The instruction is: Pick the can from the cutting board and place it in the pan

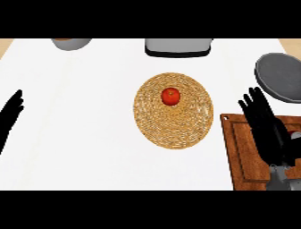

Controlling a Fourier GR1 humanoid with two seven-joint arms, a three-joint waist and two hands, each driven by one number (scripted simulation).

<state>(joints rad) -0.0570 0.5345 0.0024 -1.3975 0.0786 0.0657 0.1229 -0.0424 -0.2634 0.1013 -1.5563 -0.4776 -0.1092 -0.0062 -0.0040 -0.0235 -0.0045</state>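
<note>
My right hand (266, 123), fingers straight and spread, hovers over the board (241, 156) where the can (298, 134) peeks out near the board's right edge; I'd guess it's light, stiff and slick, so I'd wrap its sides.

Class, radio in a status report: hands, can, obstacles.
Left hand open, left edge. Right hand open over cutting board, can mostly hidden behind it. Pan unblocked.
</note>
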